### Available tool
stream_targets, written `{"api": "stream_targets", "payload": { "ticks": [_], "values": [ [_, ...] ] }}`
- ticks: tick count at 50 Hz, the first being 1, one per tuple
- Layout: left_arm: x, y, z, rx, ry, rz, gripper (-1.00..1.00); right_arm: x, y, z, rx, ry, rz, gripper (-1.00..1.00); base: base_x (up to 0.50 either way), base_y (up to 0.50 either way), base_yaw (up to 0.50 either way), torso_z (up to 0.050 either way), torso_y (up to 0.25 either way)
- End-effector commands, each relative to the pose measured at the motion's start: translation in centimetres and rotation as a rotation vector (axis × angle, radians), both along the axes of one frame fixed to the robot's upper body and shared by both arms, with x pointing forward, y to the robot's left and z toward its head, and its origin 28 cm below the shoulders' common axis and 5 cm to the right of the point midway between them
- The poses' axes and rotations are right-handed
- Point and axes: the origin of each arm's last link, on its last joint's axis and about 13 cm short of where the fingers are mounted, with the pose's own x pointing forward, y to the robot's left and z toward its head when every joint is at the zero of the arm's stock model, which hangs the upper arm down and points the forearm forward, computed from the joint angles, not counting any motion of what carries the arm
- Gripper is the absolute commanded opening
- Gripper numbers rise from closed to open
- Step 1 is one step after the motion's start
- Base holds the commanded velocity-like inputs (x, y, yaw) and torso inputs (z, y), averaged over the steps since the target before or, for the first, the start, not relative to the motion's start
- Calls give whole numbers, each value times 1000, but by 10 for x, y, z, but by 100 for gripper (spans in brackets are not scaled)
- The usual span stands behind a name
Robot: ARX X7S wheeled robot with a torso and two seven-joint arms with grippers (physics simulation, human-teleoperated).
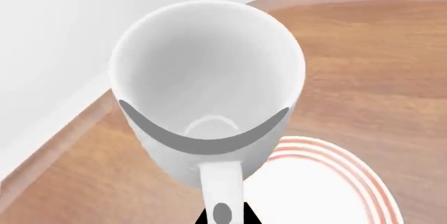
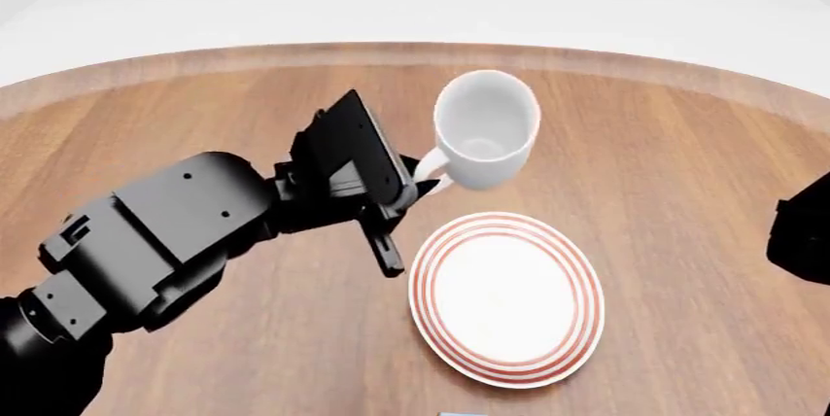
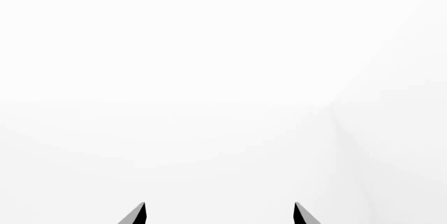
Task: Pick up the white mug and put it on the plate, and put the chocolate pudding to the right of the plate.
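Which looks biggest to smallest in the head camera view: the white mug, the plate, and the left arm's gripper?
1. The plate, clearly the widest.
2 and 3. The white mug and the left gripper look close in size. The gripper's body is partly hidden against the arm and nearer the camera, so their order is unsure.

A rectangular wooden table (image 2: 674, 163) with a reddish-brown grain fills the scene, its straight far edge running from left to right. Beyond that edge lies a plain white floor (image 2: 389, 17).
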Motion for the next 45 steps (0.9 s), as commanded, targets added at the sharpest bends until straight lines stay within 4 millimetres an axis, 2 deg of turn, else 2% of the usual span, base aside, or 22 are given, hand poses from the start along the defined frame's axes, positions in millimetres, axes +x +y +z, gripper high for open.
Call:
{"api": "stream_targets", "payload": {
  "ticks": [1,8,15,26,39,45],
  "values": [
    [2,-16,-9,71,7,-124,-100,-1,-3,2,-8,-17,-23,100,0,0,0,0,0],
    [10,-22,-19,88,79,-118,-100,-1,-4,1,-6,-16,-24,100,0,0,0,0,0],
    [19,-28,-18,100,99,-95,-100,-2,-5,1,-2,-18,-28,100,0,0,0,0,2],
    [19,-41,-28,133,163,-125,-100,-2,-5,1,-2,-18,-30,100,0,0,0,0,0],
    [23,-52,-38,36,252,-132,-100,-2,-6,0,1,-16,-29,100,0,0,0,0,0],
    [34,-55,-47,0,323,-34,-100,-2,-6,0,2,-15,-30,100,0,0,0,0,0]
  ]
}}
